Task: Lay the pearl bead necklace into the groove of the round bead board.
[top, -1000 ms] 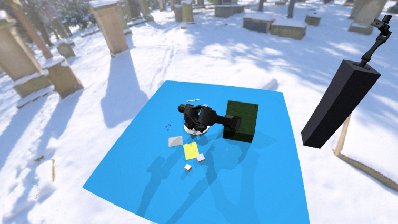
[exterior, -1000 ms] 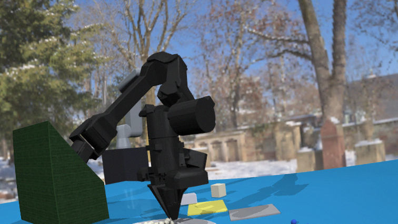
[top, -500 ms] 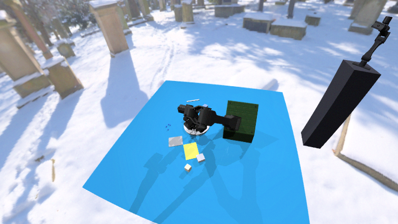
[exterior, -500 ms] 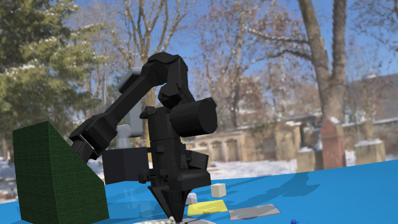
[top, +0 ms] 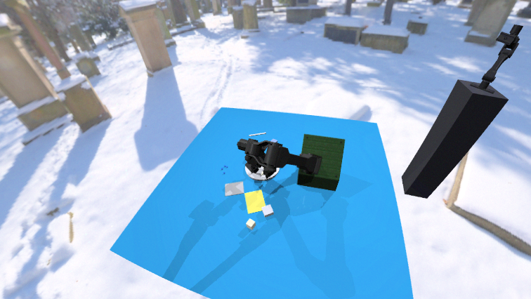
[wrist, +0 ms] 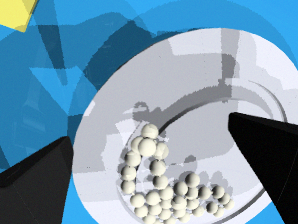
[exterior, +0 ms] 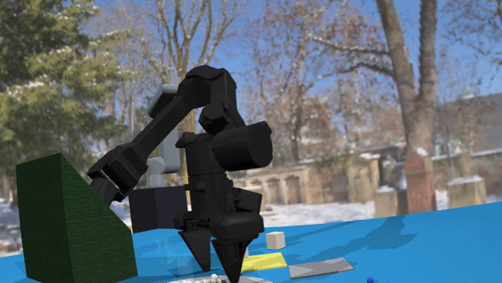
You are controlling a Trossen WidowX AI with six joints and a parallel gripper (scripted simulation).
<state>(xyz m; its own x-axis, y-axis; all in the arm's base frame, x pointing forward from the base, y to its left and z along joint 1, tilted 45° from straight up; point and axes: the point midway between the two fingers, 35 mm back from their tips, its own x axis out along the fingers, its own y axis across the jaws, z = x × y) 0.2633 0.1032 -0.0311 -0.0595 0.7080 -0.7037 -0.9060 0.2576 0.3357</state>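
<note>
The pearl bead necklace (wrist: 178, 202) (exterior: 214, 277) lies bunched on the round white bead board (wrist: 200, 65) (top: 261, 178) (exterior: 259, 280). In the wrist view, a narrow loop of beads stands out at the left, near the left part of the ring groove. The rest is heaped inside the ring at the bottom, running off the frame. The upper and right parts of the groove hold no beads. My gripper (wrist: 152, 133) (exterior: 220, 276) is wide open and empty, low over the board, its fingertips either side of the loop's top. In the top view the arm hides the necklace.
A dark green block (top: 323, 159) (exterior: 42, 218) stands beside the board under the arm's base. A yellow square (top: 254, 201) (exterior: 265, 262), a grey plate (top: 234, 188) (exterior: 321, 268), a cream cube (top: 251, 224) (exterior: 275, 240), a pale cube (top: 267, 210) and a white stick (top: 257, 134) lie around.
</note>
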